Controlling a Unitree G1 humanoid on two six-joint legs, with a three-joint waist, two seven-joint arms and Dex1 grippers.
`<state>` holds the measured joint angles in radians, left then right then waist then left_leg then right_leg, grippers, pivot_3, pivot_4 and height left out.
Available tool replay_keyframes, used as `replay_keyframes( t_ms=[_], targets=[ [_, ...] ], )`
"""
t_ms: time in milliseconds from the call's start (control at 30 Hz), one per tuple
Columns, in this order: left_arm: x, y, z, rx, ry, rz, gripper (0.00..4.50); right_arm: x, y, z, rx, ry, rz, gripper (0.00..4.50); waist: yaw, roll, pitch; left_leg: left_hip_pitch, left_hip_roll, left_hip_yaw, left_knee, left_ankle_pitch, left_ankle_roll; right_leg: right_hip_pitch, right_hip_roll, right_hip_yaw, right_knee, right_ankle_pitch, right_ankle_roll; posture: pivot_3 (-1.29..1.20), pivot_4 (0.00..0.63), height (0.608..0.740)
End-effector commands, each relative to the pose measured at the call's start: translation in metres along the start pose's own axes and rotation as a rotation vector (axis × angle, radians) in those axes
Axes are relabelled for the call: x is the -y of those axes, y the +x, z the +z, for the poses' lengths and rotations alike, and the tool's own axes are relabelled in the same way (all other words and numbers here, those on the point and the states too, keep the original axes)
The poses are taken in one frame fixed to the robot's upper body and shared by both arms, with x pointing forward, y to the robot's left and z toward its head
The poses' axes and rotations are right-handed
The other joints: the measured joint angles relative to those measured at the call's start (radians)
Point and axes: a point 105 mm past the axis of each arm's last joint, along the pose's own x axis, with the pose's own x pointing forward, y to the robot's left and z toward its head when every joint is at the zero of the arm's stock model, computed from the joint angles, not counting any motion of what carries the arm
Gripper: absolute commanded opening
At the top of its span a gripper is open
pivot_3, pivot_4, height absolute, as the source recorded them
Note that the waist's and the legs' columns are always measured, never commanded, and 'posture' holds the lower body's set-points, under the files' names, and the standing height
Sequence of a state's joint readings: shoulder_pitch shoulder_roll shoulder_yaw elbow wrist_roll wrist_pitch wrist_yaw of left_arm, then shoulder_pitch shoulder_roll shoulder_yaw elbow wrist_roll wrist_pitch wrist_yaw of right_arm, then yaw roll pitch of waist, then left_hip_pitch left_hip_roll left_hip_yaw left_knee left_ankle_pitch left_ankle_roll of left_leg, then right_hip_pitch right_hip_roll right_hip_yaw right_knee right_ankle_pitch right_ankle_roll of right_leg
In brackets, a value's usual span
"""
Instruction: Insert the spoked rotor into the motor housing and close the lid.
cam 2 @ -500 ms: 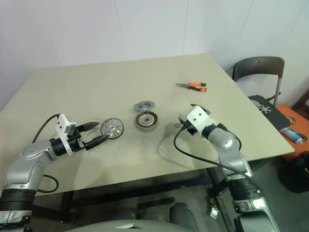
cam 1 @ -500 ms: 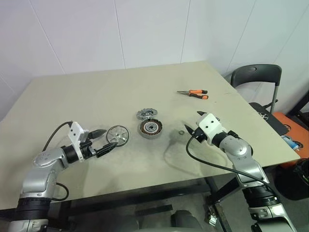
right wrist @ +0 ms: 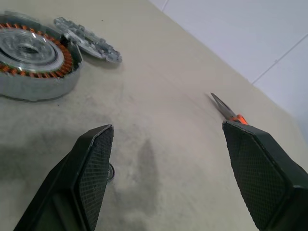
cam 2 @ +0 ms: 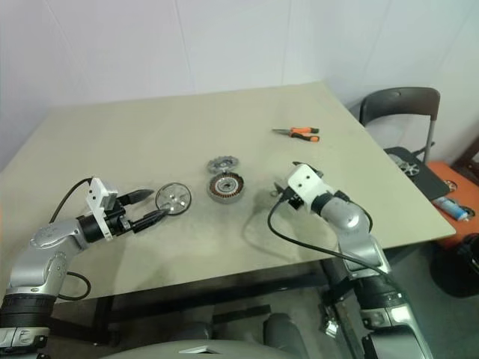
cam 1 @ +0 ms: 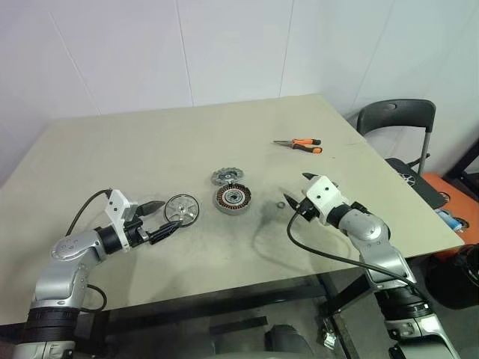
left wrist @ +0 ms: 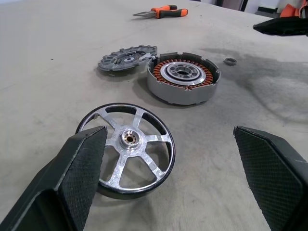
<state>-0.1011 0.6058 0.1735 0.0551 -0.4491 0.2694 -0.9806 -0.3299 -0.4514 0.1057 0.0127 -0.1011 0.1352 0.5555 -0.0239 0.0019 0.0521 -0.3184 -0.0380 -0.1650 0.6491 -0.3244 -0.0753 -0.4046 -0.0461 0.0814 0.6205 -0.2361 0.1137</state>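
Note:
The spoked rotor (cam 1: 182, 209) rests tilted on the table, a shiny silver wheel with a dark hub. Right of it sits the motor housing (cam 1: 233, 198), its copper windings facing up. The toothed grey lid (cam 1: 227, 176) lies just behind the housing, touching it. My left gripper (cam 1: 166, 217) hangs low and open at the rotor's left edge; in the left wrist view the rotor (left wrist: 127, 149) lies between the spread fingers, closer to one finger (left wrist: 82, 163). My right gripper (cam 1: 294, 193) is open and empty, right of the housing (right wrist: 31, 57) and clear of it.
A small metal ring (cam 1: 280, 205) lies on the table close under my right gripper. Orange-handled pliers (cam 1: 299, 144) lie at the back right. A dark chair (cam 1: 395, 120) stands beyond the table's right edge (cam 1: 419, 202). A white wall runs behind.

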Motion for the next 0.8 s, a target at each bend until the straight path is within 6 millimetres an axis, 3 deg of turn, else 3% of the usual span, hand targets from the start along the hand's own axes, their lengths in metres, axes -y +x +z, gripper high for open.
replay_keyframes(
  t_ms=[33,133,233,400,600,800],
  targets=[
    [-0.003,0.003,0.018,0.052,0.052,-0.005,4.46,-0.016,0.022,0.058,0.178,-0.091,0.189,3.80,-0.007,0.000,0.000,0.000,0.000,0.000,0.000,0.000,0.000,0.000,0.000,0.000,0.000,0.000,0.000,0.00,0.000,0.740],
    [-0.002,0.007,0.020,0.062,0.053,-0.010,4.46,-0.030,0.039,0.087,0.246,-0.164,0.373,3.80,-0.017,0.000,0.000,0.001,0.000,-0.002,0.000,0.000,0.000,0.000,0.001,-0.001,0.001,0.000,0.000,0.00,0.000,0.740],
    [0.000,0.008,0.020,0.073,0.050,-0.004,4.46,-0.044,0.051,0.102,0.262,-0.277,0.574,3.80,-0.020,0.000,0.000,0.000,0.000,-0.002,0.000,0.000,0.000,0.000,0.000,-0.001,0.000,0.001,0.000,0.00,0.000,0.740],
    [0.006,0.001,0.013,0.090,0.030,0.044,4.46,-0.058,0.060,0.093,0.201,-0.453,0.855,3.80,-0.022,0.000,0.000,-0.001,0.000,-0.002,-0.002,0.000,0.000,-0.002,-0.001,-0.001,-0.001,0.001,0.000,0.00,0.000,0.740],
    [0.017,-0.006,0.005,0.109,0.004,0.099,4.46,-0.060,0.068,0.077,0.097,-0.545,1.007,3.80,-0.022,0.000,0.000,-0.002,0.000,-0.002,-0.003,0.000,0.000,-0.004,-0.001,-0.001,0.000,0.001,-0.001,0.00,0.000,0.740],
    [0.024,-0.017,-0.002,0.110,-0.016,0.158,4.46,-0.068,0.079,0.075,0.056,-0.590,1.049,3.80,-0.035,0.000,0.000,-0.002,0.000,-0.002,-0.003,0.000,-0.001,-0.006,0.000,-0.001,0.004,0.001,-0.001,0.00,0.000,0.740]
  ],
)
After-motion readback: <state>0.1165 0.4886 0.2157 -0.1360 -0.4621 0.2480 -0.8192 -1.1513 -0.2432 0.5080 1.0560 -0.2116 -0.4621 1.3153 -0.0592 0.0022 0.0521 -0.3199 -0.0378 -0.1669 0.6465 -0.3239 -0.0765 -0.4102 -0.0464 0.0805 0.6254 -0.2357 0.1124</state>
